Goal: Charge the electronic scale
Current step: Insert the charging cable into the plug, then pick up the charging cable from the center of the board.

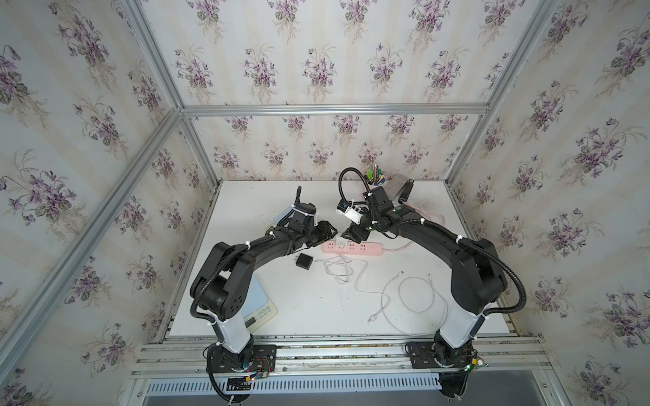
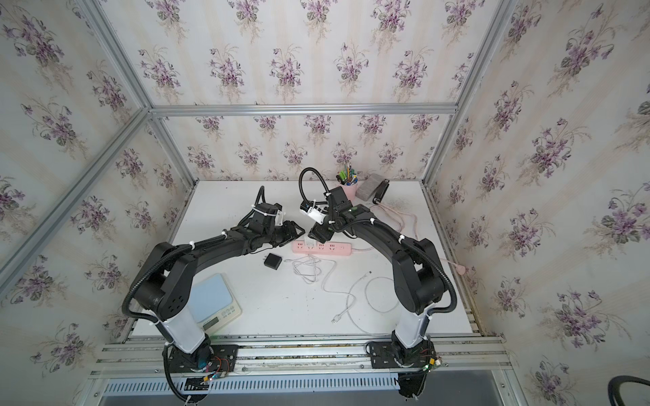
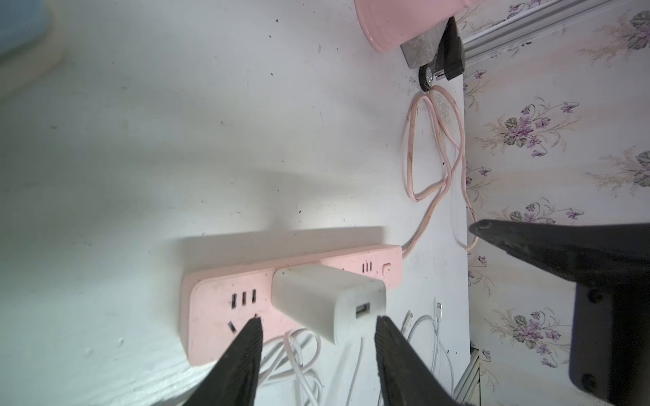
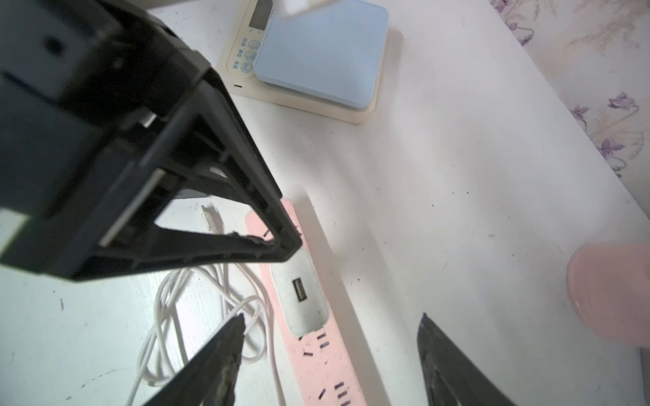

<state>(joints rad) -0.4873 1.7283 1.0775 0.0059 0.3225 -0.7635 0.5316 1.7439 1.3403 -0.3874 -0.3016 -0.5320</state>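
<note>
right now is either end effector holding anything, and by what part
Nothing is held. The left end effector and right end effector are both open; the charger sits plugged into the power strip.

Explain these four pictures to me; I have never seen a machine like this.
Two black robot arms stand at a white table. Two pictures look down from overhead; the other two come from a camera on each wrist. On the table lie a pink power strip with a white charger plugged in, loose white cables, a black adapter, a blue-topped scale and a pink pen cup. The left claw and right claw are both open over the strip, holding nothing.
</note>
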